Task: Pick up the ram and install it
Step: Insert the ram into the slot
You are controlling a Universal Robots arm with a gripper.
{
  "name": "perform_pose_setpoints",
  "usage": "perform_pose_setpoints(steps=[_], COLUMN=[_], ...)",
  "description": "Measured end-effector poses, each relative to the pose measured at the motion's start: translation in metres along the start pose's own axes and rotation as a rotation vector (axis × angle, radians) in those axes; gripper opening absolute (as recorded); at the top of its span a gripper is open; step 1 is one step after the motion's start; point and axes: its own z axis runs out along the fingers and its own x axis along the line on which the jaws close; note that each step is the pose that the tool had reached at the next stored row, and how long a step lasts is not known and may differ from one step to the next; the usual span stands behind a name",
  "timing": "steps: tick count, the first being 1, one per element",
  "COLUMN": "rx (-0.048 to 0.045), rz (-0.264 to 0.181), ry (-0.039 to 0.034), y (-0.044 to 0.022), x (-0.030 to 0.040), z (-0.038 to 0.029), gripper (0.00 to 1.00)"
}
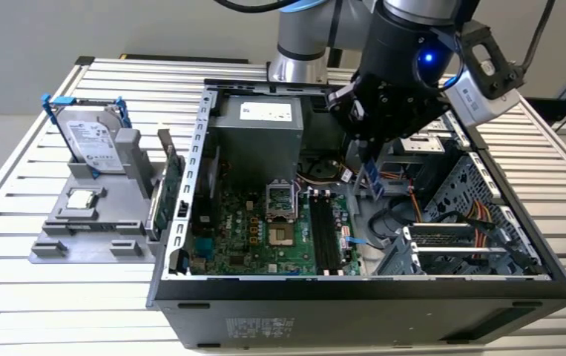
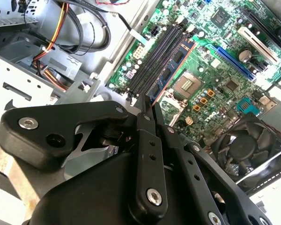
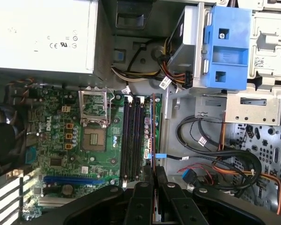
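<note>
My gripper (image 1: 367, 159) hangs inside the open computer case, shut on the ram (image 1: 371, 179), a narrow stick with blue chips held on edge below the fingers. In the second wrist view the ram (image 2: 174, 65) runs out from the shut fingertips (image 2: 141, 104), parallel to the black memory slots (image 2: 154, 61). In the first wrist view the ram (image 3: 153, 131) is a thin line along the slots (image 3: 133, 136), on their drive-bay side. It hangs above the motherboard (image 1: 253, 237); the slots (image 1: 324, 237) hold nothing.
A grey power supply (image 1: 258, 130) stands behind the board, and drive bays with cables (image 1: 441, 215) are toward the exterior view's right. Outside the case, a silver hard drive (image 1: 95, 144), a green card (image 1: 169, 193) and a grey tray (image 1: 95, 237) are on the table.
</note>
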Motion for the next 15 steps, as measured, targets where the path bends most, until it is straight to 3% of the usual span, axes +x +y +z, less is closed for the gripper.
perform_pose_setpoints(steps=[15], rx=[0.0006], rz=[0.021], ry=[-0.0006], y=[-0.0002], x=[-0.0023], z=[0.0030], gripper=[0.00])
